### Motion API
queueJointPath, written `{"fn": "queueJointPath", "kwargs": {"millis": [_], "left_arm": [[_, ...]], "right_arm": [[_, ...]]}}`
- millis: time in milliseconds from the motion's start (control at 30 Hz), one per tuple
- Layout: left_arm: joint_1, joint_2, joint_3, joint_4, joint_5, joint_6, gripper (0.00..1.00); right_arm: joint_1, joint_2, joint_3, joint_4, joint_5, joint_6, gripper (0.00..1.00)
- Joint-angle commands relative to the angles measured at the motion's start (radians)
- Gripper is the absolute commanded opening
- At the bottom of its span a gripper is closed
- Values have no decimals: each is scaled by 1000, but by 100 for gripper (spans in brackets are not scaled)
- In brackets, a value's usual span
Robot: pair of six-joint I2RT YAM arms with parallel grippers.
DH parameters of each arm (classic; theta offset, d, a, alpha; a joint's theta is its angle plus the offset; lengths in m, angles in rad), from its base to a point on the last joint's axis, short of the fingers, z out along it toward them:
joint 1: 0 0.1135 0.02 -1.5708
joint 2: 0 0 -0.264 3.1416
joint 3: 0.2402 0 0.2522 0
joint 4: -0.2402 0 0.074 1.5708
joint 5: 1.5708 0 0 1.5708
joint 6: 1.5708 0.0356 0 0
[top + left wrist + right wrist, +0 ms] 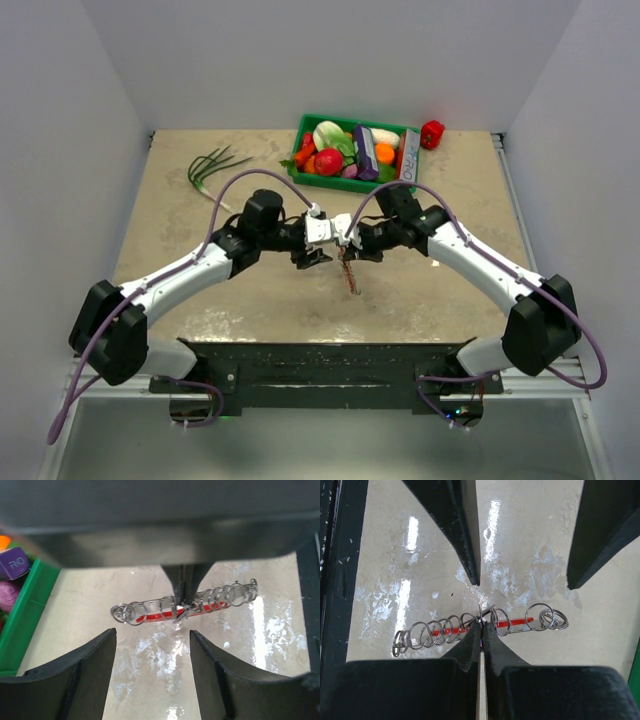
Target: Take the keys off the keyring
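Pinching the keyring (420, 635) mid-bunch above the table (530, 540), the right fingers (467, 652) sit clamped on it while the left fingers (85, 675) hover apart facing it; next, I reckon, they must catch one key and slide it off.

White arms (190, 272); black joints (110, 330); purple cables (258, 171)

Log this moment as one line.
right tool: shut on keyring | left tool: open, facing keyring, not touching

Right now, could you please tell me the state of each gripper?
Left gripper: open, holding nothing.
Right gripper: closed on the keyring.
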Motion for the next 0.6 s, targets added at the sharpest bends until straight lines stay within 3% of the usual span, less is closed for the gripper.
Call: {"fn": "queueJointPath", "kwargs": {"millis": [0, 67, 267, 567], "left_arm": [[-22, 13, 56, -37, 79, -3, 62], [-42, 19, 59, -57, 81, 4, 59], [-55, 28, 67, -65, 99, 2, 37], [-65, 47, 66, -36, 52, -13, 33]], "right_arm": [[1, -43, -15, 72, -6, 44, 0], [1, -49, -21, 90, 2, 66, 0], [1, -52, -35, 129, 30, 93, 0], [2, -70, -51, 163, 39, 119, 0]]}}
